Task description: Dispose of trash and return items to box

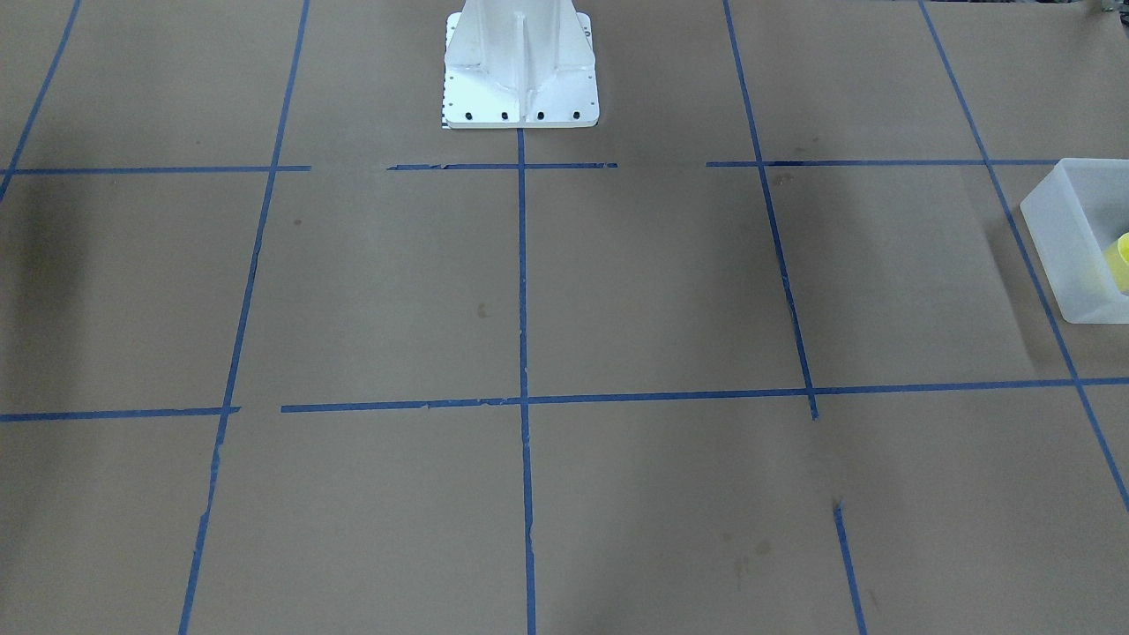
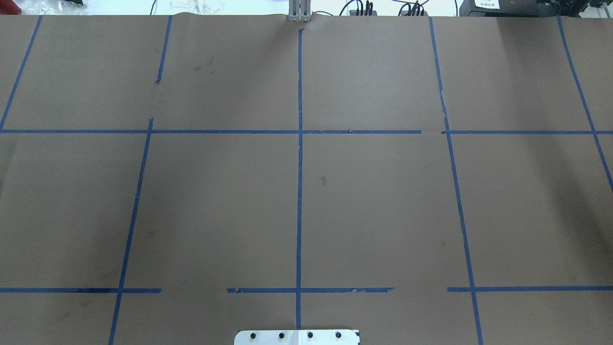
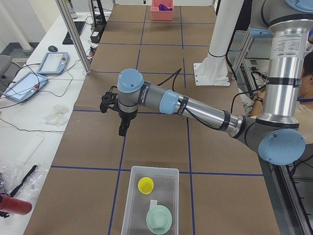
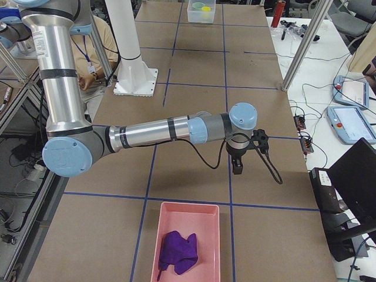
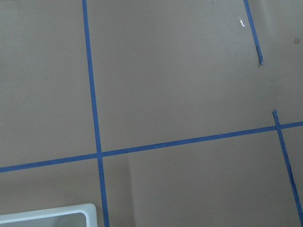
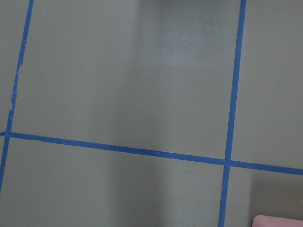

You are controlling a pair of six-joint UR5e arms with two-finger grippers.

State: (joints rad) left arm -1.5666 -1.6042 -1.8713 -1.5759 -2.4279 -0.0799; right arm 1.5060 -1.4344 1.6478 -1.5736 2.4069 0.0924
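Observation:
The frosted white box (image 3: 132, 205) sits at the near end of the table in the exterior left view. The yellow cup (image 3: 145, 185) and the mint-green bowl (image 3: 159, 219) stand inside it. The box (image 1: 1072, 234) and the cup (image 1: 1122, 260) also show at the right edge of the front-facing view. A corner of the box (image 5: 47, 217) shows in the left wrist view. My left gripper (image 3: 123, 129) hangs above the table beyond the box, apart from it. My right gripper (image 4: 237, 167) hangs above the table short of the pink tray. I cannot tell whether either gripper is open or shut.
A pink tray (image 4: 205, 220) with a crumpled purple piece (image 4: 179, 251) lies at the table's other end; its corner (image 6: 279, 221) shows in the right wrist view. The white pedestal base (image 1: 520, 70) stands at the robot's side. Blue tape lines grid the brown table.

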